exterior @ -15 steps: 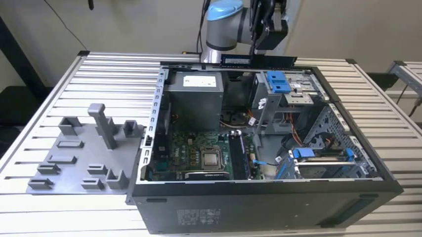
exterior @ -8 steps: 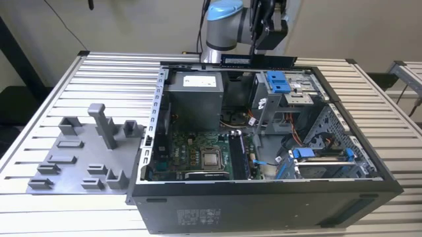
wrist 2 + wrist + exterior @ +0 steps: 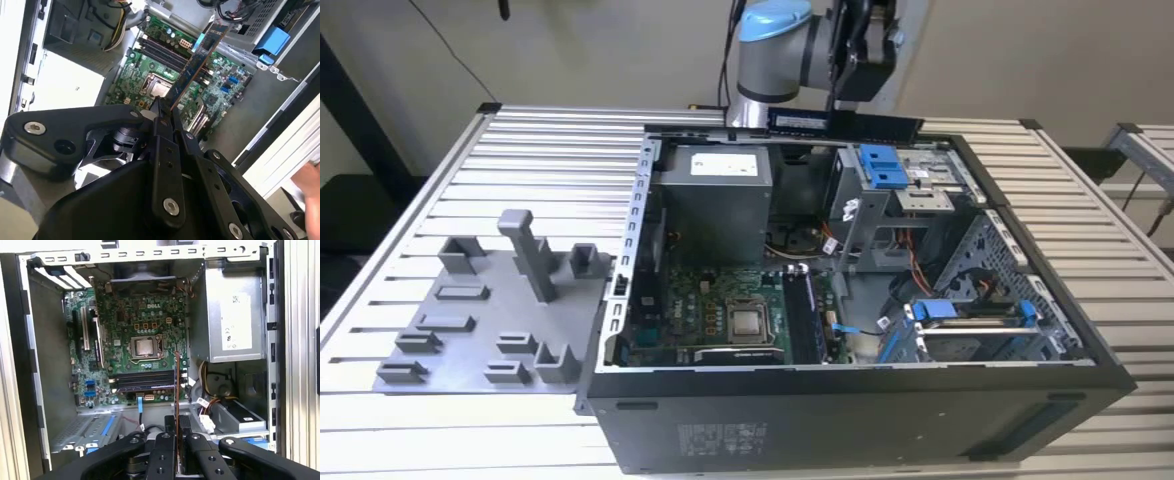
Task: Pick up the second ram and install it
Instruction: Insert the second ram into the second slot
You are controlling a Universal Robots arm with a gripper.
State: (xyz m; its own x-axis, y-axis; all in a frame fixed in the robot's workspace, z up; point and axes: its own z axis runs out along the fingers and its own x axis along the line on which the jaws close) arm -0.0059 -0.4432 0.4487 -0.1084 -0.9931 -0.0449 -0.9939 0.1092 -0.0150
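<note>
Fingers [image 3: 162, 131], pointing down over the open case [image 3: 854, 390], clamp the second ram [image 3: 197, 60], seemingly level.

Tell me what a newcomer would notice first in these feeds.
The gripper, shut on the second ram, hangs above the open computer case in the exterior view. In the first wrist view the motherboard lies below it, a silvery processor at its middle. A grey holder tray sits beside the case, at the exterior view's left.
</note>
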